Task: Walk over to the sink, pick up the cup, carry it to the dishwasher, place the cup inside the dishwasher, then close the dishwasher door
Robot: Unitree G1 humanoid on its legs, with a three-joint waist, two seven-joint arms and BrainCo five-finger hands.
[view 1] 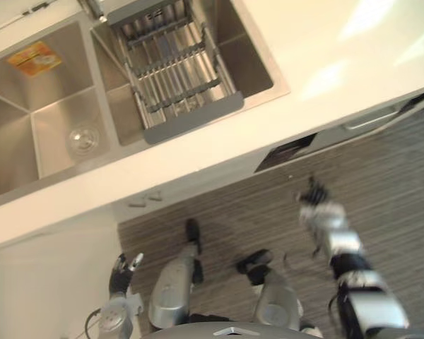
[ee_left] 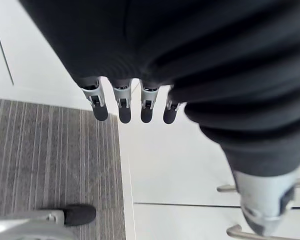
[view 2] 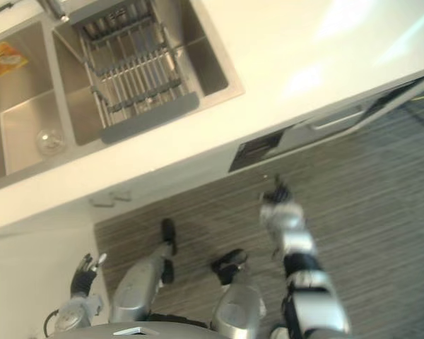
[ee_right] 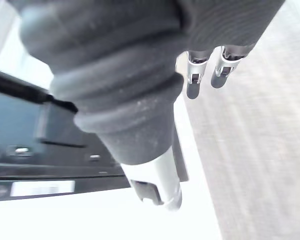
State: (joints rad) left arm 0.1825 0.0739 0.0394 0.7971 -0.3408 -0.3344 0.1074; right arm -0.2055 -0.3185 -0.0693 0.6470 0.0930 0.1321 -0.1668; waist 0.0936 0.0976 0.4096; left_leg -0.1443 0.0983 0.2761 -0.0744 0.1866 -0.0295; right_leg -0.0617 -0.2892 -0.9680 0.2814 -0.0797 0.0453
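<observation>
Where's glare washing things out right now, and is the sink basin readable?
Left eye view: bright glare patches on the countertop right of the sink, which itself reads fine. Right wrist view: the white surface beside the dark panel is washed out.

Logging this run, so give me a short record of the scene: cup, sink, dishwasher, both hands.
cup: not seen in the sink
sink: two steel basins, metal rack across the right one
dishwasher: dark strip under the counter edge; door state unclear
left hand: open, empty, low by the white cabinet front
right hand: open, empty, over the grey floor before the dishwasher
progress: cup carried to the dishwasher and let go
</observation>
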